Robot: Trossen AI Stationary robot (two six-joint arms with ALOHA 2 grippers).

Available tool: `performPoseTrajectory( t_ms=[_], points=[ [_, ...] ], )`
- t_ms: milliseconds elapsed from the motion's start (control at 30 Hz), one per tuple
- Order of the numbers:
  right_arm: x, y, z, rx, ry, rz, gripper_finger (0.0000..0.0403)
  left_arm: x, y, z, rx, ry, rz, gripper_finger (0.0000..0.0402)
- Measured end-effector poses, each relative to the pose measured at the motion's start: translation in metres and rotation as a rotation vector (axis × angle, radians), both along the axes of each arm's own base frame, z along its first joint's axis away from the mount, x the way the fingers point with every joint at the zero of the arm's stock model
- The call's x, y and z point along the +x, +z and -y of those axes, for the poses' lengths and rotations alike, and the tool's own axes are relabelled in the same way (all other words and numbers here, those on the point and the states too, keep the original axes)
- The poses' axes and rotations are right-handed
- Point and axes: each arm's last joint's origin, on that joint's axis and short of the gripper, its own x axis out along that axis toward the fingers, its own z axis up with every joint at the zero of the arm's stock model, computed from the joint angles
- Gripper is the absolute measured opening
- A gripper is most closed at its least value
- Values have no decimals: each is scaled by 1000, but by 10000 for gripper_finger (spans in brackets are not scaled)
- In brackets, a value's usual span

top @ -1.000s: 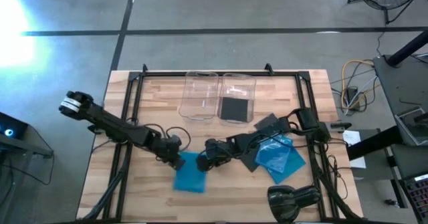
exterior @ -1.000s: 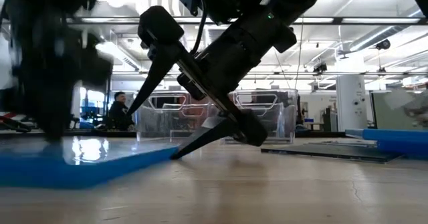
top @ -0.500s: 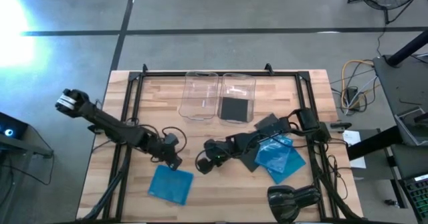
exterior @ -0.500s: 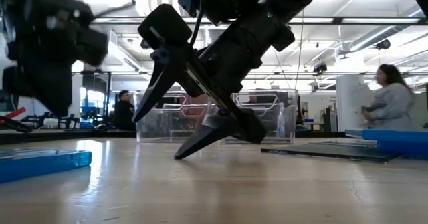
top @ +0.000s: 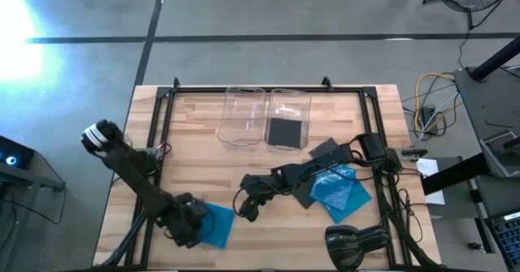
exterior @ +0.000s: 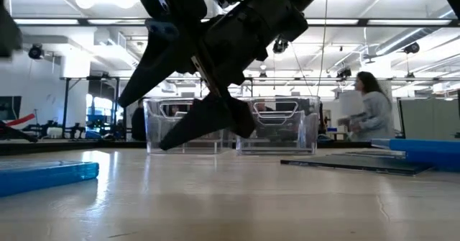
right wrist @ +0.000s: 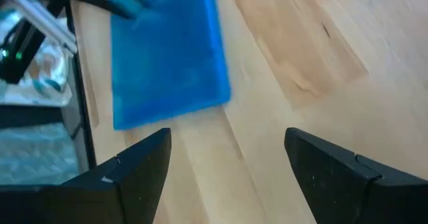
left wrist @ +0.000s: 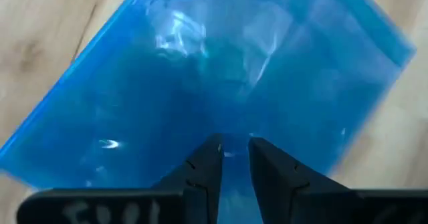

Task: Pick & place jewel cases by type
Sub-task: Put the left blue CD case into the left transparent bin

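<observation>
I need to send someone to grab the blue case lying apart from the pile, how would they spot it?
Go to the table's near left corner. The blue case lies flat there, alone beneath the left pincer; the other cases overlap in a pile at the right.

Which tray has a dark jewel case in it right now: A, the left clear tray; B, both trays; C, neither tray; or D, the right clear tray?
D: in the high view a dark jewel case lies in the right clear tray, while the left clear tray holds nothing.
</observation>
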Motion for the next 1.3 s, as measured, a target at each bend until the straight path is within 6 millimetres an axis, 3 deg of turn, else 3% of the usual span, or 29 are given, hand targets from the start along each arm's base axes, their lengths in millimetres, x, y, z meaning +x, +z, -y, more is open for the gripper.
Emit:
performPoseTrajectory(
  t_ms=[167,333,467,533,633,733,900,1067,1300],
  points=[
    [-2,0,-1,59,-15,-49,286,30,-21,-11,80,15,43,61],
    [-8,-4,-1,73,-24,-134,287,53,-6,-33,239,59,141,61],
    [-11,-5,-2,68,-18,-164,288,50,28,-49,343,220,134,61],
    [-11,-4,-2,68,-17,-166,288,39,43,-50,316,356,104,61],
    [-12,-1,-2,67,-14,-166,286,25,47,-44,195,554,70,61],
    [-13,6,-1,51,-17,-149,283,14,40,-39,110,748,90,61],
    [-18,24,7,-17,-104,-140,279,6,18,-50,14,1104,174,61],
    [-19,22,21,-5,-113,-185,287,8,-3,-49,-146,1117,202,74],
    [-17,17,33,4,-128,-187,303,2,-24,-56,-251,1127,191,124]
  ],
)
